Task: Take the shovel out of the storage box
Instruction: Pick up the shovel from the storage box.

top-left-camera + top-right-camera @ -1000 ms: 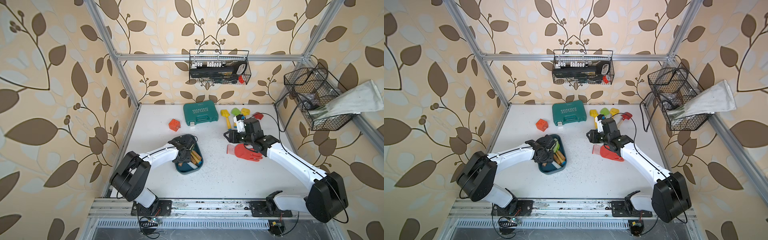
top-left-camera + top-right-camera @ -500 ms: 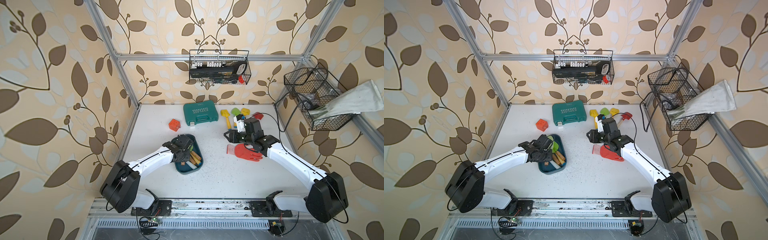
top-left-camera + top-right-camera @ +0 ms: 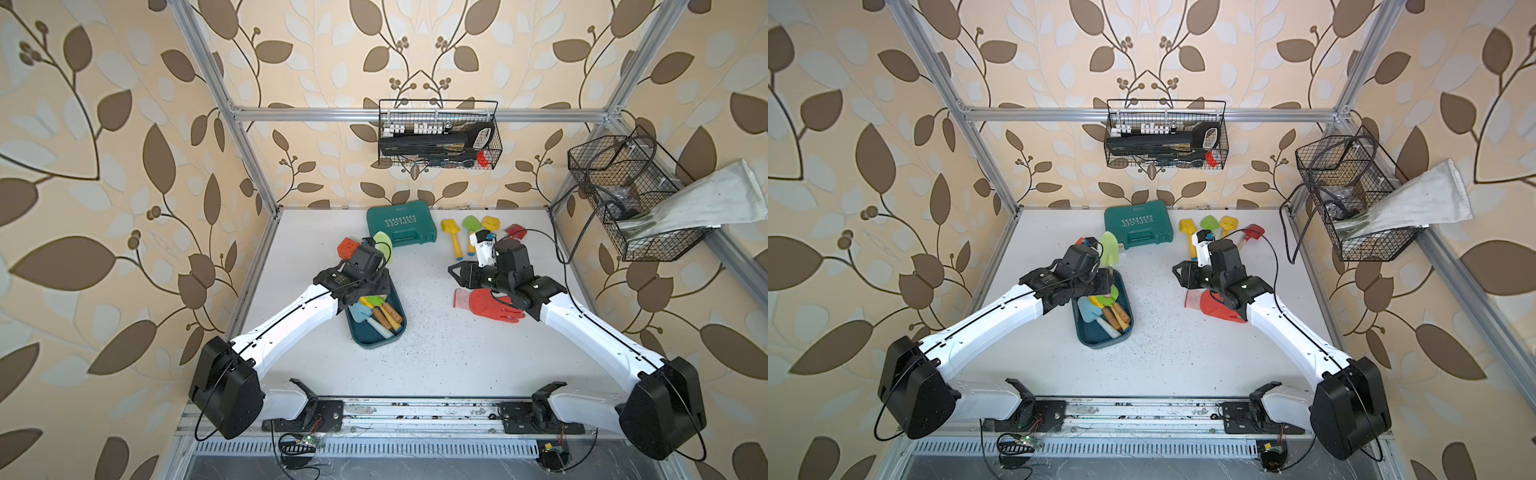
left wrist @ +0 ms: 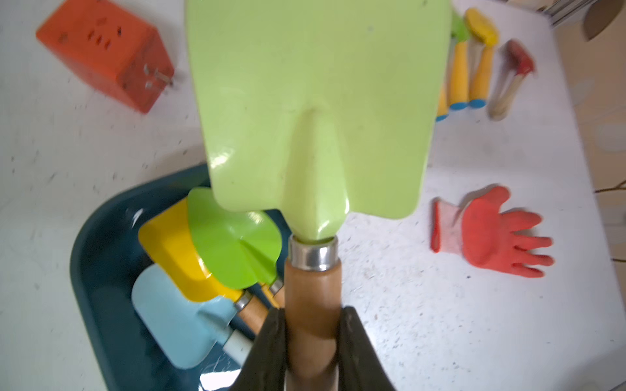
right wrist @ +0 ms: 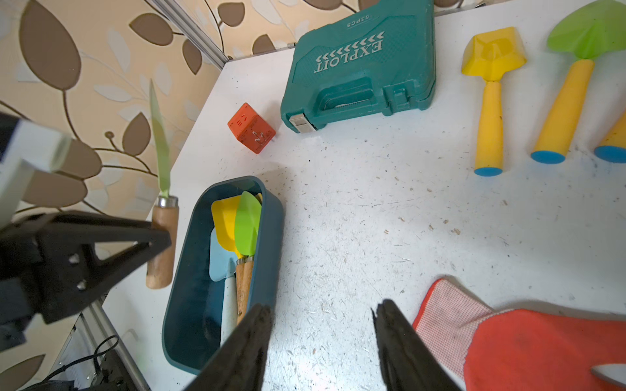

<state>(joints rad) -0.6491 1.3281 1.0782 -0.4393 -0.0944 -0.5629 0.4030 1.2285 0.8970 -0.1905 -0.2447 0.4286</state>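
The left jaws are gripping the pale green shovel (image 4: 315,101) by its wooden handle, holding it blade-up above the storage box (image 3: 374,343), left of centre in both top views. The right jaws are hanging open and empty over the bench (image 3: 436,365), beside the red glove (image 3: 486,305).

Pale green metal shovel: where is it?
The shovel is upright in the left claw at the far end of the dark teal plastic storage box, by the orange cube.
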